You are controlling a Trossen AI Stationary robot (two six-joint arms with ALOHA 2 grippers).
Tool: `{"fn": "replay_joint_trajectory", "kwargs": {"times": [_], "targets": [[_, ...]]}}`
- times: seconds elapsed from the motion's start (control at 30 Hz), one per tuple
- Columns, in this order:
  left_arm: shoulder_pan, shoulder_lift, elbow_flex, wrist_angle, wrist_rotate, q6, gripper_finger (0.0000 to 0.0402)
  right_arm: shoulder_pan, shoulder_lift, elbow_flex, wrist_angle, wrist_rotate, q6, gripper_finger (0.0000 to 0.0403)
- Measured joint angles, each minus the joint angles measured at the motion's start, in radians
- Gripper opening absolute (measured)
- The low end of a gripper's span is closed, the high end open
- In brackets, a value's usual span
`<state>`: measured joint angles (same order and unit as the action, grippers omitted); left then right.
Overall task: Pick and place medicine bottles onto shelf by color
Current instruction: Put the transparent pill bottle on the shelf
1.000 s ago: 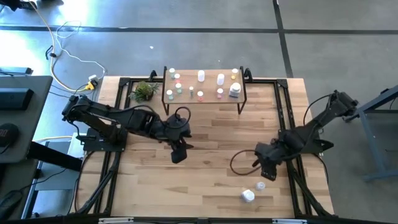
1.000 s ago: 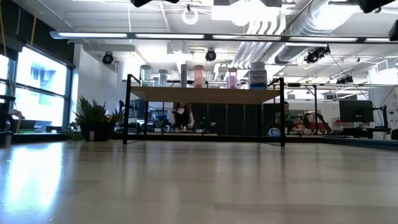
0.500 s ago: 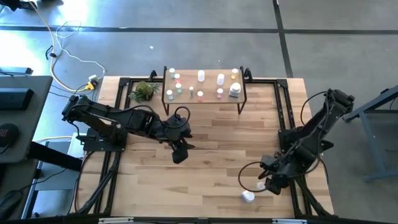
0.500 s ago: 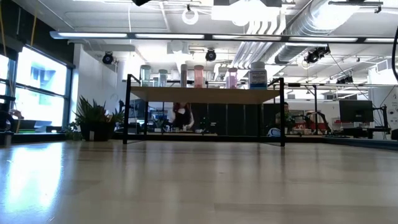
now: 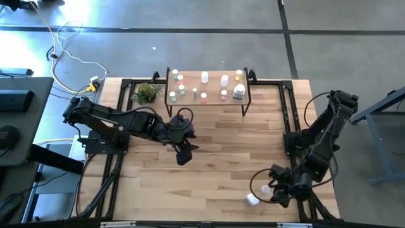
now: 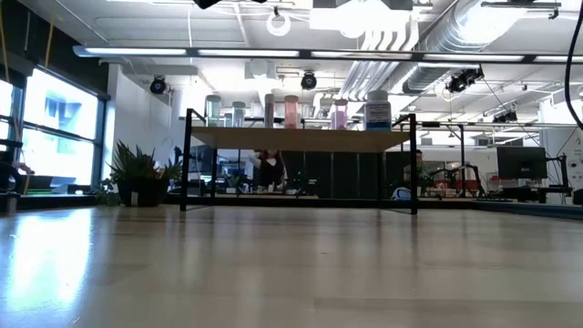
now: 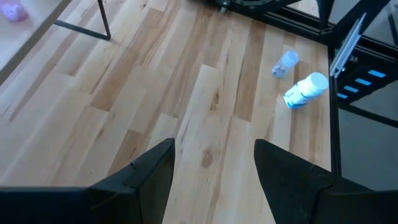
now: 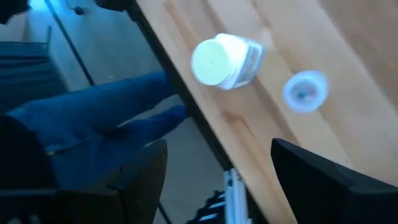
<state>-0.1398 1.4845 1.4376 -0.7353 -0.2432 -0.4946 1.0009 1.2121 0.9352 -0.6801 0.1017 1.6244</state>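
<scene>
I'm hovering my right gripper (image 5: pixel 276 192), fingers apart, just beside the upright white bottle (image 5: pixel 252 200), far nearer than my left.

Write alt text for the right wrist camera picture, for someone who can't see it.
The right claw, open and empty, hangs over the edge of a wooden table above two loose medicine bottles: a larger white bottle standing upright and a small pale bottle beside it. Past the table edge, a person's blue-jeaned leg shows.
</scene>
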Motion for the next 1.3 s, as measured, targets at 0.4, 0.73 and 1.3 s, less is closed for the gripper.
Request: {"fn": "replay_joint_trajectory", "kwargs": {"times": [0.4,0.73,1.3], "targets": [[0.003,0.000,0.000,0.000,-0.008,0.000,0.0211,0.004,0.008,0.030,0.045,0.003,0.016,0.0277],[0.003,0.000,0.000,0.000,-0.026,-0.001,0.0211,0.004,0.120,0.250,-0.368,0.063,-0.213,0.0252],[0.003,0.000,0.000,0.000,-0.030,-0.003,0.0211,0.047,0.374,0.207,-0.346,0.164,-0.481,0.0252]]}}
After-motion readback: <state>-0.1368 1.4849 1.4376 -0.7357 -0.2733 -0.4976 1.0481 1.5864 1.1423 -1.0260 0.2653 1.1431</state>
